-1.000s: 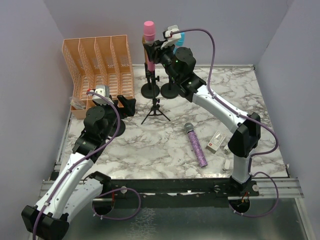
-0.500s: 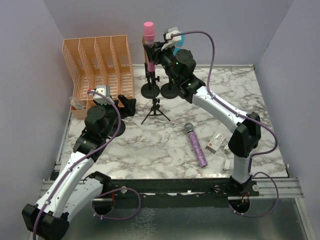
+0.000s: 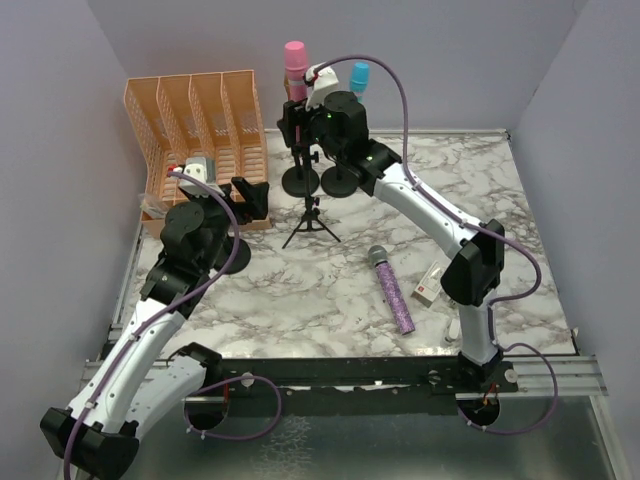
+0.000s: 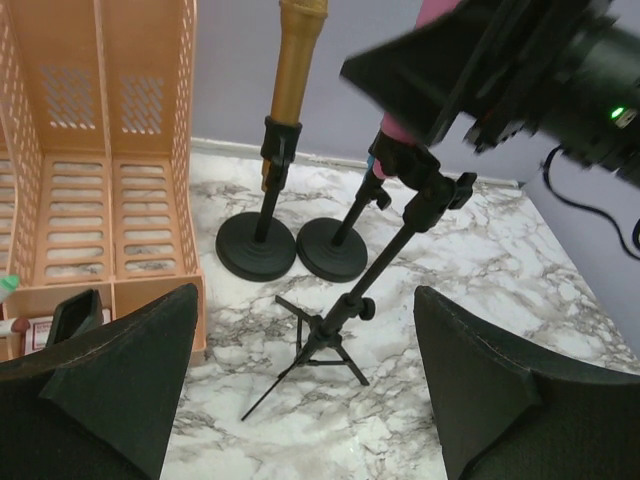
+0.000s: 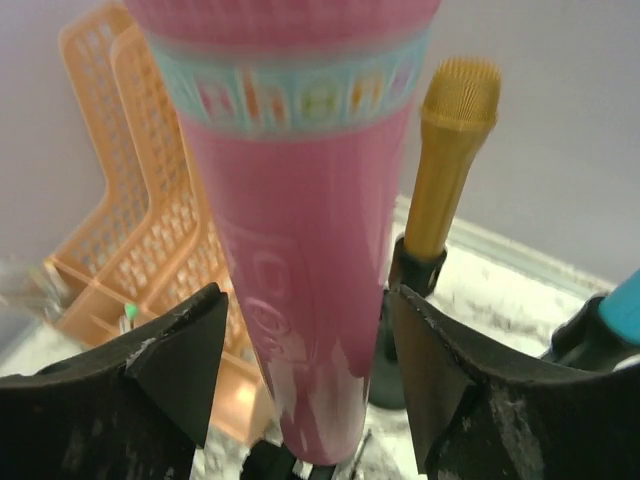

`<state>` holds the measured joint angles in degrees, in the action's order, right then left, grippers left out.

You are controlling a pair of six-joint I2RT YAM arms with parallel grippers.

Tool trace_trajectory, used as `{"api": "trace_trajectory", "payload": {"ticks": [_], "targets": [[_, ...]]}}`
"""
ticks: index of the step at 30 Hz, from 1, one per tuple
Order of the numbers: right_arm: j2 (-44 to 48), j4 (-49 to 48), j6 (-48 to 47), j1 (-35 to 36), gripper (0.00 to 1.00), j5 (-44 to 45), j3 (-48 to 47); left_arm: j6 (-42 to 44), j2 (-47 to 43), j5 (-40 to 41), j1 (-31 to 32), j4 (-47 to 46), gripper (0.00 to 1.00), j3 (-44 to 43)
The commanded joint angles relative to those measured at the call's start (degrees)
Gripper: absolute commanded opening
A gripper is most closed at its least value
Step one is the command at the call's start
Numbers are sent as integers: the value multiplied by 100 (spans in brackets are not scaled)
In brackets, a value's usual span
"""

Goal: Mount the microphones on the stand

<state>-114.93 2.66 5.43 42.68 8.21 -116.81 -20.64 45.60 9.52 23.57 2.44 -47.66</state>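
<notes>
Right gripper [image 5: 305, 335] open, straddling the upright pink microphone [image 5: 300, 230]. Purple microphone [image 3: 392, 292] lies flat well back toward the bases, head pointing away (right arm nearer). Left gripper [image 4: 300, 385] open, empty.

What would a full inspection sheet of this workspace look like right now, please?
Surface: marble table, no spills seen.
Job's things: pink microphone, gold microphone and blue microphone upright in stands; purple microphone lying flat on the table.
Clutter: orange file rack at the back left; small white-and-red box beside the purple microphone.
Grippers: left gripper open, empty; right gripper open, fingers either side of the pink microphone.
Cables: purple cables loop along both arms.
Surroundings: plain grey walls.
</notes>
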Motion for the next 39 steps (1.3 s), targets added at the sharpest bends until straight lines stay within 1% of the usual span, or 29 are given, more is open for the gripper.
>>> {"api": "trace_trajectory", "payload": {"ticks": [1,3,6,9,14,16,19,21,23,27,30,32,35,38,39], "targets": [[-157,1409,44,48,71,-22,-745,394,153,264,-35,-68,88,-380],[-61,1468,-40,43,74,-6,-895,472,208,425,-36,-79,89,-431],[261,1368,-42,39,77,-4,-650,595,304,685,-30,-92,90,-451],[703,1189,28,42,79,-127,-137,670,396,946,-30,-7,90,-464],[1528,916,239,40,80,-346,747,605,594,1469,-35,386,90,-564],[1916,786,350,39,80,-430,1209,666,733,1855,-36,645,91,-649],[2556,611,509,39,80,-583,1945,963,1058,2672,-61,1054,93,-910],[2866,506,562,44,80,-681,2398,1030,1316,2886,-120,1344,93,-1152],[3064,556,548,46,80,-659,2722,1044,1543,2755,-193,1556,93,-1297],[3320,804,613,47,80,-256,3019,1043,1981,2243,-363,2013,93,-1433],[3612,722,791,50,80,-173,3448,1043,2258,2087,-497,2333,87,-1553],[3809,664,878,41,80,-243,3737,1167,2333,2212,-503,2374,83,-1561],[4012,724,969,40,80,-316,4056,1250,2394,2319,-539,2432,81,-1611],[4127,908,1032,45,80,-321,4250,1259,2501,2147,-589,2458,75,-1682],[4175,938,1052,41,80,-320,4327,1276,2554,2089,-604,2501,71,-1711]]}}
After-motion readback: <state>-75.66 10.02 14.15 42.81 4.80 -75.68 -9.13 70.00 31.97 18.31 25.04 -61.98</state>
